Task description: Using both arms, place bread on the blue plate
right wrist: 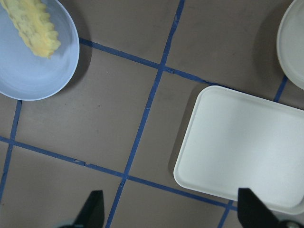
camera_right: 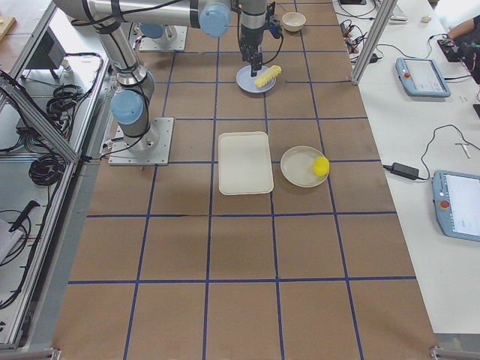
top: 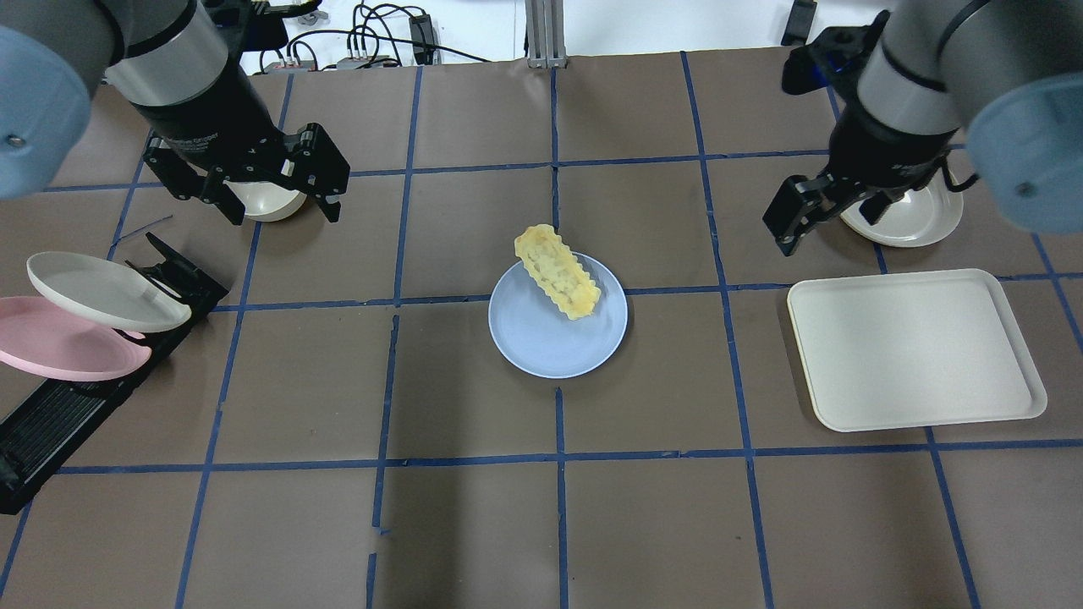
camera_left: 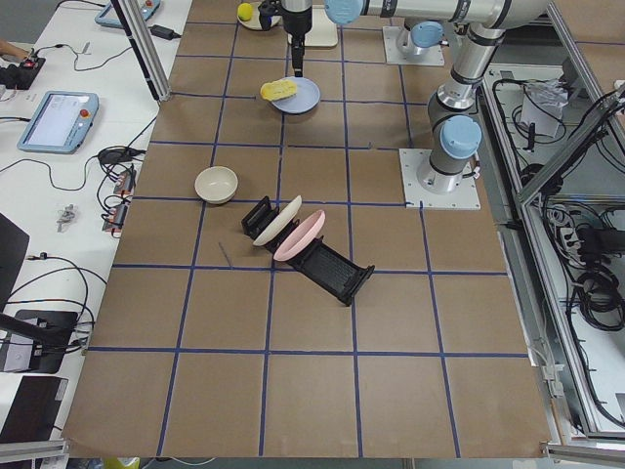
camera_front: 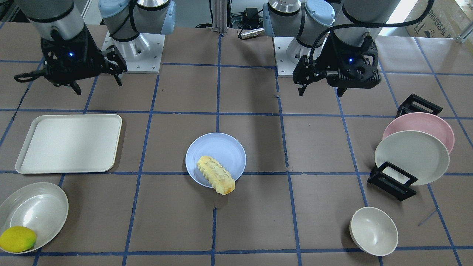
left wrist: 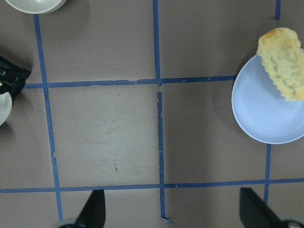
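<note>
The bread [camera_front: 216,174], a ridged pale yellow roll, lies on the blue plate [camera_front: 218,149] at the table's middle. Its orange-brown end sticks out over the rim on the side away from the robot. The overhead view shows the bread [top: 557,271] and plate [top: 550,342] too. My left gripper [top: 279,207] is open and empty, raised well to the plate's left. My right gripper [top: 833,222] is open and empty, raised well to its right. The left wrist view shows the bread [left wrist: 283,61] at its right edge; the right wrist view shows it [right wrist: 31,26] at top left.
A cream tray [top: 914,347] lies on the robot's right. Beyond it a shallow bowl [camera_front: 33,210] holds a lemon [camera_front: 16,239]. On the robot's left, a black rack [top: 51,423] holds a pink plate [camera_front: 425,123] and a cream plate [camera_front: 414,153]. A small bowl [camera_front: 373,231] stands nearby.
</note>
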